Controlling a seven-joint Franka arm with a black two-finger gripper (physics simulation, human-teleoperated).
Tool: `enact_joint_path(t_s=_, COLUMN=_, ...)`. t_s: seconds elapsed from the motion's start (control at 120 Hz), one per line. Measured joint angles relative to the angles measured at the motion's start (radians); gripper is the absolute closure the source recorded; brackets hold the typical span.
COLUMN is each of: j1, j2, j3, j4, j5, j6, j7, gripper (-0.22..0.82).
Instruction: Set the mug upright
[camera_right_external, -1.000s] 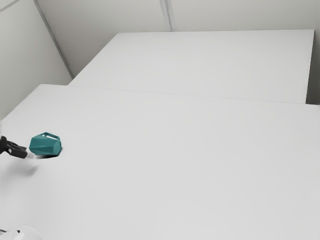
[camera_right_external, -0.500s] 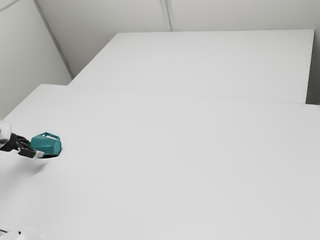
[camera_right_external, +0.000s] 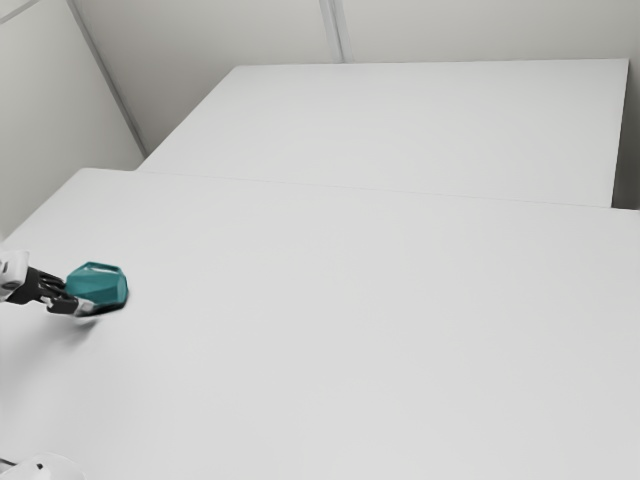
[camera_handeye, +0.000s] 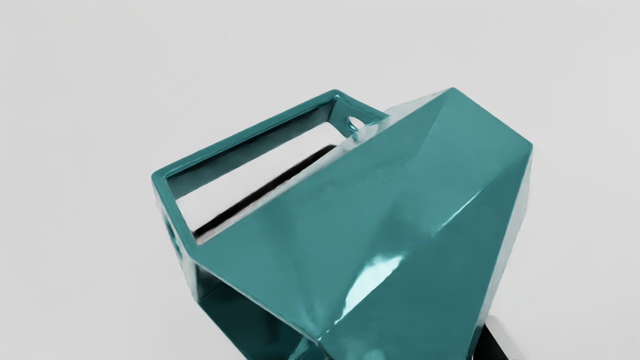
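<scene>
The teal faceted mug (camera_right_external: 97, 286) lies on its side near the table's edge at the exterior view's left, its handle on the upper side there. My gripper (camera_right_external: 85, 306) is right against it, low at its near side, and part of the hand is hidden behind or beside the mug. In the wrist view the mug (camera_handeye: 360, 210) is large and close, with its handle loop to one side and its dark mouth partly visible. A black piece of a finger (camera_handeye: 489, 345) peeks out beside the mug; how far apart the fingers stand is hidden.
The white table (camera_right_external: 350, 320) stretches away toward the exterior view's right, with another white surface (camera_right_external: 400, 130) behind it. A rounded white part (camera_right_external: 45, 470) with a dark cable sits at the exterior view's lower left corner.
My gripper has moved toward the exterior view's right, up against the mug. The mug has shifted slightly that way and turned a little.
</scene>
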Motion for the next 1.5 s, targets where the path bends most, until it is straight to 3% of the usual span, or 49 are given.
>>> enact_joint_path(t_s=0.133, j1=-0.003, j2=-0.006, j3=0.000, j4=0.003, j5=-0.007, j6=0.008, j7=0.009, gripper=0.63)
enact_joint_path(t_s=0.283, j1=-0.018, j2=-0.013, j3=0.000, j4=0.019, j5=-0.010, j6=0.013, j7=0.015, gripper=0.72)
enact_joint_path(t_s=0.658, j1=-0.087, j2=-0.085, j3=0.000, j4=0.028, j5=-0.010, j6=0.039, j7=0.015, gripper=0.78)
enact_joint_path(t_s=0.842, j1=-0.183, j2=-0.193, j3=0.008, j4=-0.019, j5=0.001, j6=0.044, j7=-0.036, gripper=0.78)
enact_joint_path(t_s=0.95, j1=-0.369, j2=-0.242, j3=0.105, j4=-0.037, j5=0.068, j6=0.036, j7=-0.116, gripper=0.79)
enact_joint_path(t_s=1.067, j1=-0.703, j2=-0.270, j3=0.336, j4=-0.032, j5=0.276, j6=-0.024, j7=-0.281, gripper=0.79)
enact_joint_path(t_s=1.15, j1=-0.862, j2=-0.272, j3=0.418, j4=-0.016, j5=0.379, j6=-0.066, j7=-0.403, gripper=0.79)
enact_joint_path(t_s=1.3, j1=-1.020, j2=-0.264, j3=0.451, j4=0.059, j5=0.522, j6=-0.172, j7=-0.625, gripper=0.79)
enact_joint_path(t_s=1.5, j1=-1.130, j2=-0.258, j3=0.453, j4=0.081, j5=0.599, j6=-0.266, j7=-0.887, gripper=0.79)
